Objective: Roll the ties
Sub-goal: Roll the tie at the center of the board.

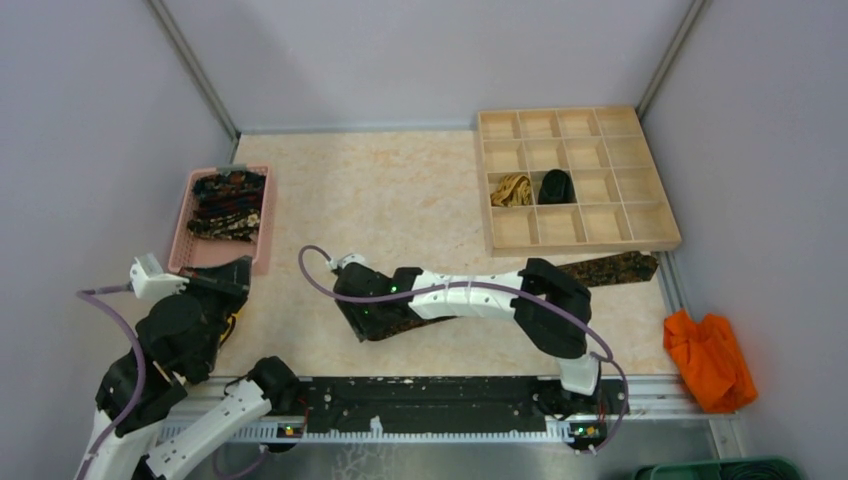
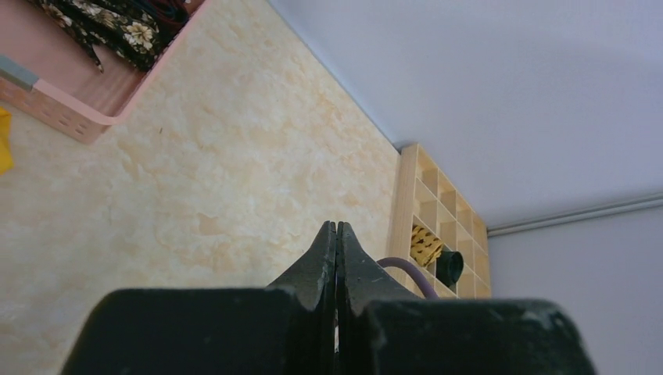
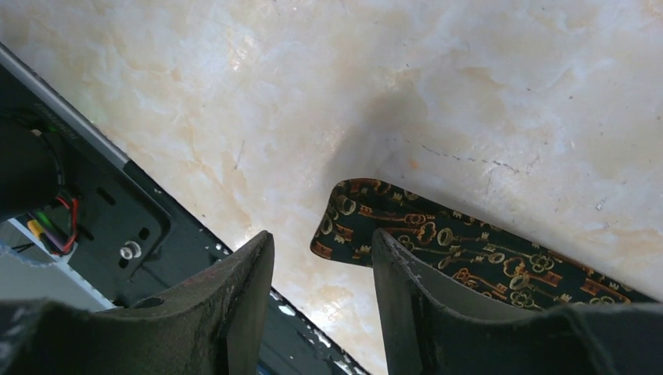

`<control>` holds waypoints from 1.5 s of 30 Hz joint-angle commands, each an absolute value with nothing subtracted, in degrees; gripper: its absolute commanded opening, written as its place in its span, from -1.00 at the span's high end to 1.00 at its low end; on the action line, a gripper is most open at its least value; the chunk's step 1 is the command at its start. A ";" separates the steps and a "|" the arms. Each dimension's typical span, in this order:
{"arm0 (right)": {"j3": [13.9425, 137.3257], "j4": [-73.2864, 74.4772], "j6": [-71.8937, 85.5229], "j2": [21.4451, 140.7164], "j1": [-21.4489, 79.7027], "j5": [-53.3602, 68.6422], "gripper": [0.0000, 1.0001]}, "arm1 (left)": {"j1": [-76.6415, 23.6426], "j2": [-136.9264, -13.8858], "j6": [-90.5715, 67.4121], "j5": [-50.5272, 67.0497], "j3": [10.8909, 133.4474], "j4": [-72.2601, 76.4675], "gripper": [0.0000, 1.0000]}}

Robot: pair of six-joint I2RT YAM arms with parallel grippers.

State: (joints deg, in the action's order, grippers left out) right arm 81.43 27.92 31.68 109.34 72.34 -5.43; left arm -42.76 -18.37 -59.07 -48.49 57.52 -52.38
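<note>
A dark tie with a gold key pattern (image 1: 612,268) lies flat across the table, from near the wooden organizer to the front middle. Its near end (image 3: 367,226) lies on the table just ahead of my right gripper's (image 3: 322,244) right fingertip. That gripper is open and empty, low over the tie's end, as the top view (image 1: 358,322) also shows. My left gripper (image 2: 337,228) is shut and empty, beside the pink basket (image 1: 186,225), which holds several dark patterned ties (image 1: 228,205). A rolled tan-gold tie (image 1: 511,189) and a rolled black tie (image 1: 556,186) sit in organizer compartments.
The wooden organizer (image 1: 640,180) stands at the back right. An orange cloth (image 1: 708,355) lies at the right front edge. A bit of yellow cloth (image 2: 4,141) shows by the basket. The black base rail (image 1: 440,405) runs along the front.
</note>
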 commanded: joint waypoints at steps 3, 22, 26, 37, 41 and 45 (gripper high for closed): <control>85.34 32.01 31.75 111.44 72.69 -5.63 0.06 | -42.90 -15.46 -56.77 -50.16 57.13 -56.86 1.00; 91.67 33.00 31.38 119.48 73.21 -5.95 0.84 | -42.89 -13.14 -54.10 -49.35 56.15 -56.46 1.00; 91.04 29.60 30.65 118.72 73.21 -2.37 1.00 | -42.93 -13.10 -53.20 -48.86 55.80 -55.11 1.00; 75.25 10.74 31.32 106.47 69.35 14.45 1.00 | -42.89 -19.79 -48.14 -42.76 46.49 -40.28 1.00; 65.57 1.91 33.66 100.41 65.67 21.01 1.00 | -42.89 -25.06 -47.36 -39.85 43.73 -34.95 1.00; 59.70 -1.21 34.42 96.89 62.05 23.64 1.00 | -42.89 -29.22 -46.46 -37.74 42.01 -30.85 1.00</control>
State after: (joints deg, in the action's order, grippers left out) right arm 63.22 7.38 32.91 101.73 64.95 18.04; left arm -42.76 -27.03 -48.62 -41.19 43.27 -37.67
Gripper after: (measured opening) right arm 0.014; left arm 0.005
